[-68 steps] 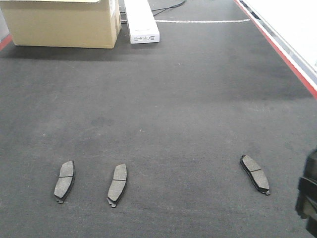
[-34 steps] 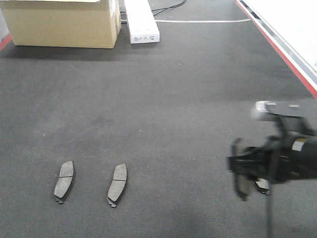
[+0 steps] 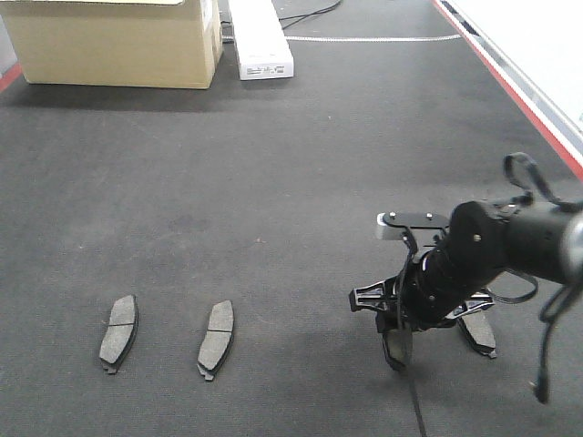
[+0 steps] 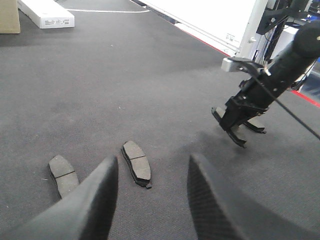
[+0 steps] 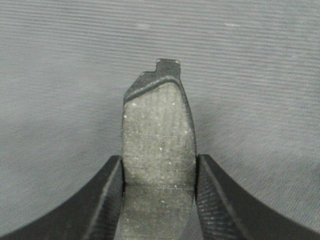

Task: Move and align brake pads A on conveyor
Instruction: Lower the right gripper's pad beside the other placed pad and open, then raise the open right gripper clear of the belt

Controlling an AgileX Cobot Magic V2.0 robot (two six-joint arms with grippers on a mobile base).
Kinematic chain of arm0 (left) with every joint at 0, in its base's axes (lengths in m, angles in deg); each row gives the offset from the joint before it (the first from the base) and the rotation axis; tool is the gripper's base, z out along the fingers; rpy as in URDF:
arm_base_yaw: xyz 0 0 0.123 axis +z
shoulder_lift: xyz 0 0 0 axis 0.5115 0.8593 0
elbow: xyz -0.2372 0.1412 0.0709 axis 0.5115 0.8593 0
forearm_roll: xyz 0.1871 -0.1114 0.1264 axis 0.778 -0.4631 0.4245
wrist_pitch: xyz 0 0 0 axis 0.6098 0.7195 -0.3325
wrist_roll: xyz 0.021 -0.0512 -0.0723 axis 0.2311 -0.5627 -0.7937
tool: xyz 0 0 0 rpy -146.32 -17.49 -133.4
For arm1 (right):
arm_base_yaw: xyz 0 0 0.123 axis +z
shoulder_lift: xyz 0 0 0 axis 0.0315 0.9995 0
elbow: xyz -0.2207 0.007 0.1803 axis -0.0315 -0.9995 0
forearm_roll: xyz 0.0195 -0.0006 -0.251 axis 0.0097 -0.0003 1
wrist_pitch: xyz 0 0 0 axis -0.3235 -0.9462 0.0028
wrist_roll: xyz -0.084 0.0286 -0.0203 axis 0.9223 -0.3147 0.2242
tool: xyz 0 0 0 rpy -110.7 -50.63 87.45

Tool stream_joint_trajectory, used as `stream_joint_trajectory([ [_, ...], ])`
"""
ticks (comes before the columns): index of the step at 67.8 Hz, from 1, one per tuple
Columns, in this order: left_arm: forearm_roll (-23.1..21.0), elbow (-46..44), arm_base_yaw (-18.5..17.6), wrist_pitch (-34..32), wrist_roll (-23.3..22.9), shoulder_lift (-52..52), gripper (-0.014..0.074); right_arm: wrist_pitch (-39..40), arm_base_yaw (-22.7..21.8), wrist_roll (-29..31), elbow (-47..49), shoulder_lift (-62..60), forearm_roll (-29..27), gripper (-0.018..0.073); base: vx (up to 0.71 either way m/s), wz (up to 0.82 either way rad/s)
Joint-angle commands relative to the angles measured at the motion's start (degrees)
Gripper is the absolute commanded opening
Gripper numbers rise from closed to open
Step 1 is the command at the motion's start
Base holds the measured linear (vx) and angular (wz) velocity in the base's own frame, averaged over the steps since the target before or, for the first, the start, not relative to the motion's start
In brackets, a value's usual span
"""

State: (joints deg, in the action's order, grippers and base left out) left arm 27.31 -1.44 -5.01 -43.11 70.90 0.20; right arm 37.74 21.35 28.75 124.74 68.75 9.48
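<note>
**Right gripper carries a pad above the belt**

The right gripper (image 5: 157, 200) is clamped on a brake pad (image 5: 157, 145) over the conveyor (image 3: 273, 182). Three pads lie on the belt. The left gripper (image 4: 150, 200) hangs spread, empty.

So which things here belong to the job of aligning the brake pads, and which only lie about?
Belongs to the job:
- held pad, clamped in the right gripper
- left pad
- middle pad
- right pad, partly behind the arm
- conveyor
- left gripper, open

Just lying about:
- cardboard box
- white carton
- black cable
</note>
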Motion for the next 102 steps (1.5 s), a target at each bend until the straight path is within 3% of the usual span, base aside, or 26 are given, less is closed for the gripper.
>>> stream_joint_trajectory([
  [1,0.2,-1.2,-0.3,-3.7,0.1,0.9,0.0323,-0.1,0.0,-0.4,3.7,0.3,1.0,0.0134,0.0,0.0],
  [6,0.2,-1.2,-0.3,-3.7,0.1,0.9,0.0323,-1.3,0.0,0.2,5.4,2.3,1.1,0.0174,0.0,0.0],
  [23,0.2,-1.2,-0.3,-3.7,0.1,0.9,0.0323,-3.1,0.0,-1.4,8.0,4.7,1.9,0.048,0.0,0.0],
  [30,0.2,-1.2,-0.3,-3.7,0.1,0.9,0.0323,-3.7,0.0,-1.4,7.8,4.1,2.5,0.0548,0.0,0.0],
  [41,0.2,-1.2,-0.3,-3.7,0.1,0.9,0.0323,-5.1,0.0,-1.4,7.8,-1.4,4.7,0.0555,0.0,0.0],
  [66,0.2,-1.2,-0.3,-3.7,0.1,0.9,0.0323,-9.1,0.0,-1.4,7.6,-27.4,13.1,0.0522,0.0,0.0],
  [80,0.2,-1.2,-0.3,-3.8,0.1,0.9,0.0323,-10.7,0.0,-0.2,7.3,-40.0,13.4,0.0503,0.0,0.0],
  [102,0.2,-1.2,-0.3,-6.1,0.1,0.9,0.0323,-2.5,0.0,-0.1,-12.5,-65.6,13.8,0.0502,0.0,0.0],
])
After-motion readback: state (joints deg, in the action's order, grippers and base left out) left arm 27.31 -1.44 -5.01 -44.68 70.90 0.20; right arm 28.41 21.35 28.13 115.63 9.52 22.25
